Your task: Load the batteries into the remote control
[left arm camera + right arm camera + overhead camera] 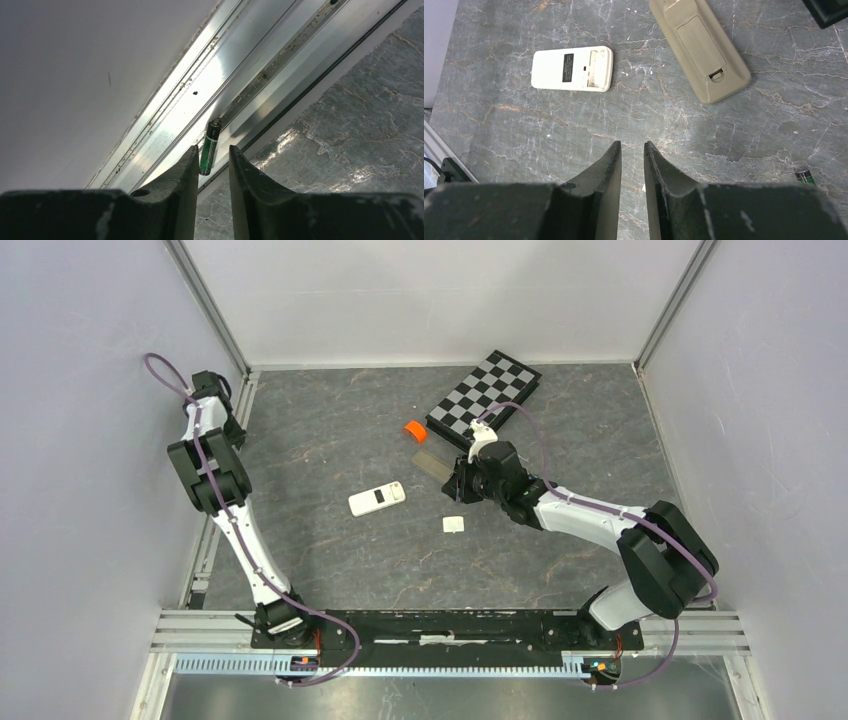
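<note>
So, batt. no. 1 (pixel 210 147): slim cylinder in a glossy green-and-black wrap, print too small to read. It lies askew across the grooves of the ribbed aluminium rail (pixel 250 65) at the worktop's left edge, beside the plain white wall (pixel 75 75). Over it the left jaws, dark matt plastic w/ scuffed edges, stand part open; the cell's near end shows in the gap btwn the tips, nothing gripped. Batt. no. 2 (pixel 805 176): only a green end shows, on the grey veined stone-look worktop (pixel 499 125), off to one side of the right jaws. Those stand a narrow slit apart, empty. White remote (pixel 572 68): flat rounded rectangle, back up, batt. bay uncovered, black label illegible. Small white square piece (pixel 453 524) lies apart from it, nearer the arms. Tan remote (pixel 701 47): back up, lid on, w/ tab. Beyond: orange roll (pixel 414 429) and b/w chequered board (pixel 485 400).
</note>
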Robot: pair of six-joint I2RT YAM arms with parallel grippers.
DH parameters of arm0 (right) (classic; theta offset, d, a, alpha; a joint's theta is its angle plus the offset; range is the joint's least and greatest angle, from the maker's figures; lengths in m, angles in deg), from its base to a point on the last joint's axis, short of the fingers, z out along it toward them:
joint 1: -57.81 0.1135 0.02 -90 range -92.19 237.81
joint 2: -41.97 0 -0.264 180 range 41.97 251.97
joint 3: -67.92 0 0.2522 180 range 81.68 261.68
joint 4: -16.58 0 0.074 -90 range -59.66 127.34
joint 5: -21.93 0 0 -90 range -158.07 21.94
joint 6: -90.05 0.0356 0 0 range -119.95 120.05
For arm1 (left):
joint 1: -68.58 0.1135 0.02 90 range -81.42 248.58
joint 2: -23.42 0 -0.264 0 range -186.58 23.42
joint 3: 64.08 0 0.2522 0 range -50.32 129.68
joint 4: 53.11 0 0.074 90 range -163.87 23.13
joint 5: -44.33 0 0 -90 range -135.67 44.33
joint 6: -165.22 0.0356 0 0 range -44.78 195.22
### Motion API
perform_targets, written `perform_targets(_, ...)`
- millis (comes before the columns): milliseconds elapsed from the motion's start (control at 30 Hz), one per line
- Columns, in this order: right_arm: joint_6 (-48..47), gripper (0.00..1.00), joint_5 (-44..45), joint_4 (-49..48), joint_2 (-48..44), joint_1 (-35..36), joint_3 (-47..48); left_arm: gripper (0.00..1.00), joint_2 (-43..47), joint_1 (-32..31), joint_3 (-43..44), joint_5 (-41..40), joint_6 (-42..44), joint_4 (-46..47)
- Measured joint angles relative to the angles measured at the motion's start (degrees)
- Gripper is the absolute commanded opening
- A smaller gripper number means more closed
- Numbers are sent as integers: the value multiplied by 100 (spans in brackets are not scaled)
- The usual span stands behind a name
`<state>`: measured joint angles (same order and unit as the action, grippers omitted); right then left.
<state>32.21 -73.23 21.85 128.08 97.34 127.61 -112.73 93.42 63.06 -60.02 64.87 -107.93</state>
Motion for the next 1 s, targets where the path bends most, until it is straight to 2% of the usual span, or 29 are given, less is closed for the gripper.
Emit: perform_targets(1000, 107, 26, -48, 0, 48, -28, 0, 32, -205, 157, 199, 503, 83, -103)
